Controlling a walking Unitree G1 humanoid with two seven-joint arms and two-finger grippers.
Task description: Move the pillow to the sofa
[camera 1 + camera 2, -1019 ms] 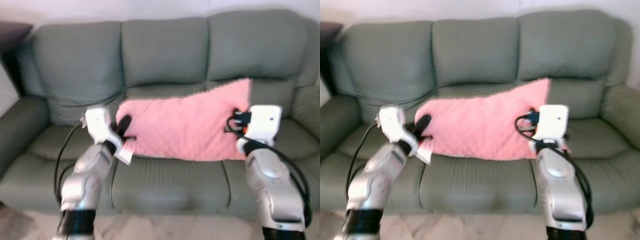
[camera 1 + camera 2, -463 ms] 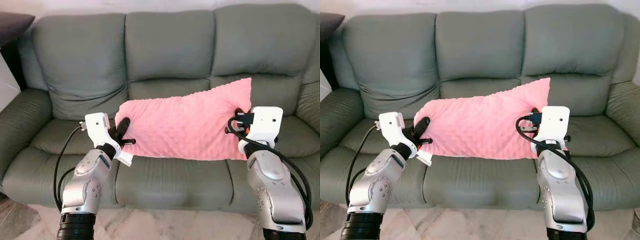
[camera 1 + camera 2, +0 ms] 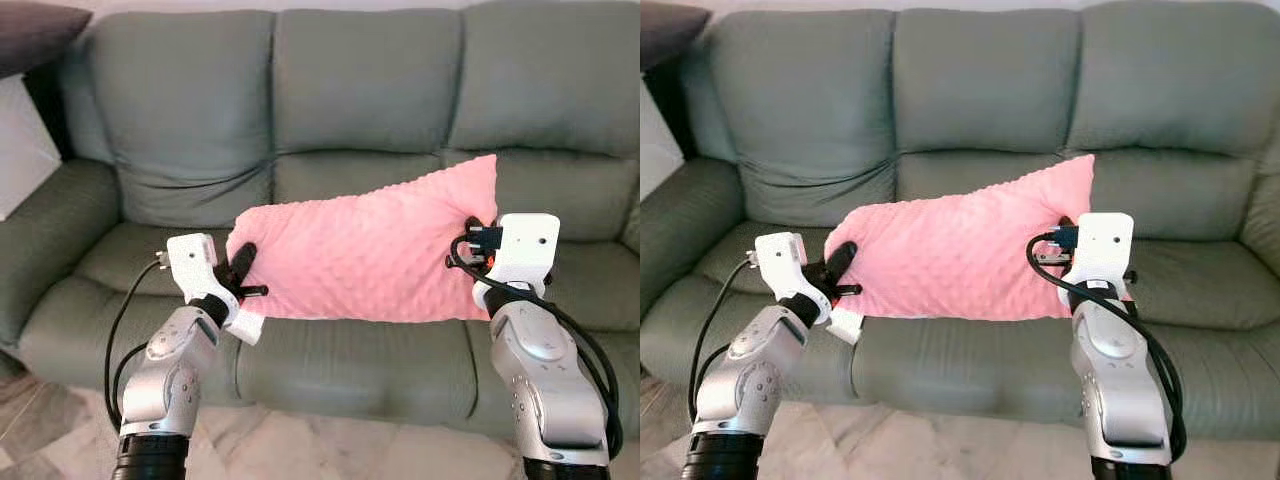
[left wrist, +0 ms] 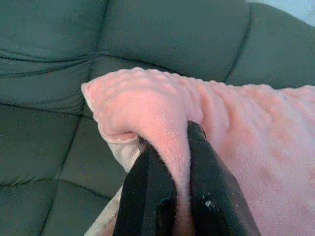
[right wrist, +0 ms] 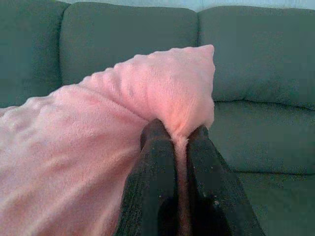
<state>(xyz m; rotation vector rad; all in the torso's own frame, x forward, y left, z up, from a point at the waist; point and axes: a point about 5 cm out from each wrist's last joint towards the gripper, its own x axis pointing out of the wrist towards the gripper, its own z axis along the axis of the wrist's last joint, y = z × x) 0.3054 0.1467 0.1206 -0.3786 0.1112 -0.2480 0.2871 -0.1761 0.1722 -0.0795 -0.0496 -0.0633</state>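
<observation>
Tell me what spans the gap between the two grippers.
The pink pillow stretches between the left gripper and right gripper, each pinching an end, in both eye views.

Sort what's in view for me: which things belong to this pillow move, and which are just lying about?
Part of the job:
- pink pillow, held up in front of the sofa
- green sofa, the target
- left gripper, shut on the pillow's left end
- right gripper, shut on its right end

Just lying about:
- dark cushion at the upper left
- white object beside the sofa arm
</observation>
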